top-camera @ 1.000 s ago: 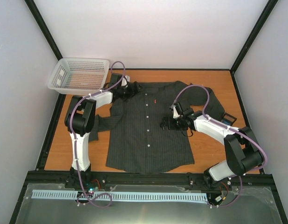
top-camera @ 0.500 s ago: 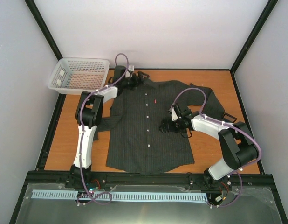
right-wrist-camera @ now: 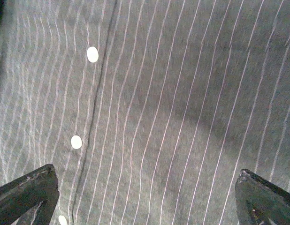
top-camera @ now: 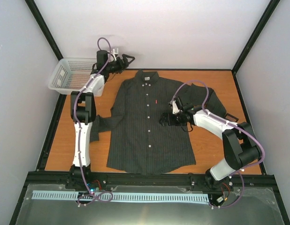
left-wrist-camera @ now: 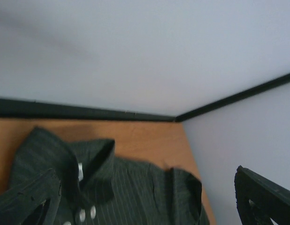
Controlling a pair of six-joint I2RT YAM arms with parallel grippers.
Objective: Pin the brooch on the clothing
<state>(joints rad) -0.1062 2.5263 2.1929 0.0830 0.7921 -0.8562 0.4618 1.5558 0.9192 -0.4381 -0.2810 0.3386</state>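
The clothing (top-camera: 145, 126), a dark pinstriped shirt with white buttons (top-camera: 148, 117) and a tiny red tag (top-camera: 155, 101), lies flat on the orange table, collar to the back. My left gripper (top-camera: 128, 59) hangs open in the air near the back wall, up and left of the collar (left-wrist-camera: 91, 159), and holds nothing. My right gripper (top-camera: 163, 120) hovers open low over the shirt's chest, just right of the button row. In the right wrist view its fingers (right-wrist-camera: 27, 192) frame bare striped cloth (right-wrist-camera: 182, 117) and three buttons (right-wrist-camera: 92, 54). The brooch is out of view.
A white mesh basket (top-camera: 72, 75) stands at the table's back left corner, close under the left arm. Black frame posts and pale walls close in the back and sides. Bare orange table (top-camera: 206, 145) shows right of the shirt, and its right sleeve (top-camera: 215, 101) lies there.
My left arm lifted off the shirt's collar and swung back and left, toward the wall and basket, baring the collar. The right gripper crept slightly toward the collar over the chest.
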